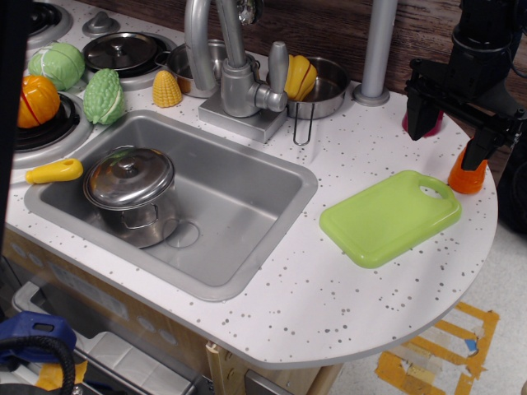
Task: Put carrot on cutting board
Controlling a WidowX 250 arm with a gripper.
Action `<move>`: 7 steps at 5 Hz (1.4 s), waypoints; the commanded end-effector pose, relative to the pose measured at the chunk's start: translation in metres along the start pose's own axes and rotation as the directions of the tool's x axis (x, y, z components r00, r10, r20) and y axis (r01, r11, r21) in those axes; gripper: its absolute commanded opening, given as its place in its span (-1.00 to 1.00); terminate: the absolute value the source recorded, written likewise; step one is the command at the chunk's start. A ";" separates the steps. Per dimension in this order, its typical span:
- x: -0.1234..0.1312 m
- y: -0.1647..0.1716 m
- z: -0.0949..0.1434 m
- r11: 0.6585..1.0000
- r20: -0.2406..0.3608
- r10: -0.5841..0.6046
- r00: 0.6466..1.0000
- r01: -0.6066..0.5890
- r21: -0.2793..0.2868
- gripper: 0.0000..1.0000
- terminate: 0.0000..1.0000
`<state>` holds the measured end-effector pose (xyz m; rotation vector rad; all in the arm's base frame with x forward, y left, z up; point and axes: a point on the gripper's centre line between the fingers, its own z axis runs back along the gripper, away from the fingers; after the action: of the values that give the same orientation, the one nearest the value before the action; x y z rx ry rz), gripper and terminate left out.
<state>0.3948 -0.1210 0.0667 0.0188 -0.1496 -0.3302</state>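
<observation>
The carrot [468,176] stands on the desk [329,280] just beyond the handle corner of the cutting board [389,217], partly hidden by the end effector [480,152] above it. The end effector is open, not clamped on the carrot. Judged light, rigid and smooth, the tapered plastic is likely to slip; a hold across the thicker lower body appears safest.
</observation>
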 end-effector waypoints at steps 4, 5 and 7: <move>0.047 -0.002 0.000 0.997 0.070 -0.077 0.995 0.075 0.037 1.00 -1.00; 0.049 -0.009 -0.005 0.998 0.086 -0.066 0.994 0.066 0.008 1.00 -1.00; 0.046 -0.012 -0.019 0.997 0.132 -0.067 0.989 0.072 -0.034 1.00 -1.00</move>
<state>0.4301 -0.1505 0.0273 -0.0591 -0.2125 -0.4069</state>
